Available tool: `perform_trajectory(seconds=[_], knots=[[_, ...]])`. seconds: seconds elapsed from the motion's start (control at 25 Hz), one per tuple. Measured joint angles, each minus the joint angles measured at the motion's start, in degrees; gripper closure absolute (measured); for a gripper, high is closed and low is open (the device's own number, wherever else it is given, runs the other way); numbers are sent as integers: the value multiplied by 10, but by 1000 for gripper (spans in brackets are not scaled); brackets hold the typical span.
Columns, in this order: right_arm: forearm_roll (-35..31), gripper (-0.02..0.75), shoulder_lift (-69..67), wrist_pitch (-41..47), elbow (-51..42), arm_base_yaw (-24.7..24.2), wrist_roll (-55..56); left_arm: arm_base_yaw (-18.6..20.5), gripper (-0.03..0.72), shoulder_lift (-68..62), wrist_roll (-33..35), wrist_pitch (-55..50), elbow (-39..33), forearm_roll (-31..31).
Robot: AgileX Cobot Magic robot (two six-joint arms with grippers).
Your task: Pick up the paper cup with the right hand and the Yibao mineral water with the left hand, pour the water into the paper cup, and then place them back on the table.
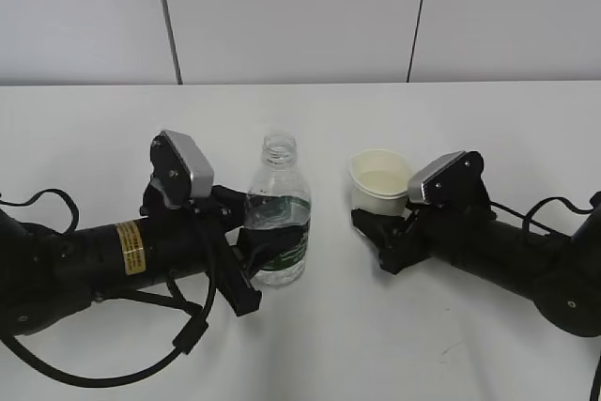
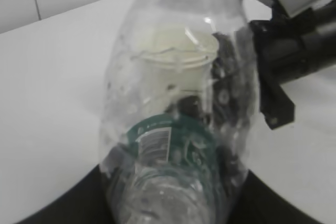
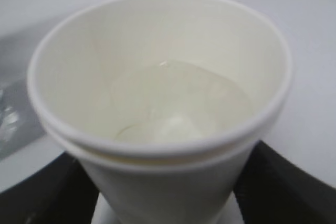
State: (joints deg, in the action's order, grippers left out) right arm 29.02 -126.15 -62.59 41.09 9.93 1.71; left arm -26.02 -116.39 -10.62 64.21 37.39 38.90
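The Yibao mineral water (image 1: 278, 204), clear with a green label and no cap, is held upright just above the white table (image 1: 394, 345). My left gripper (image 1: 270, 268) is shut around its lower part; in the left wrist view the bottle (image 2: 173, 93) fills the frame between my black fingers (image 2: 58, 208). The paper cup (image 1: 380, 178) is to the right of the bottle, with my right gripper (image 1: 373, 234) shut on its lower body. In the right wrist view the cup (image 3: 157, 40) is upright with clear water in its bottom, and my fingers (image 3: 294, 182) are on both sides.
The two arms lie low over the table from either side, their grippers a short gap apart. Black cables (image 1: 113, 373) loop beside the left arm. A white panelled wall (image 1: 300, 16) runs behind the far table edge.
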Motion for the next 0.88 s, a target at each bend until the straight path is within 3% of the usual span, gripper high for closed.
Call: perform_trajectory(seconds=[0.2,0.76,0.88], knots=[[-55,185,0,-14,-14,0,-17,0,367,0,-2,0,0,43],[-63,183,-12,-29,-14,0,-37,0,367,-28,-7,22,8,63],[-64,125,-16,-34,-14,0,-37,0,335,-28,-7,20,9,62]])
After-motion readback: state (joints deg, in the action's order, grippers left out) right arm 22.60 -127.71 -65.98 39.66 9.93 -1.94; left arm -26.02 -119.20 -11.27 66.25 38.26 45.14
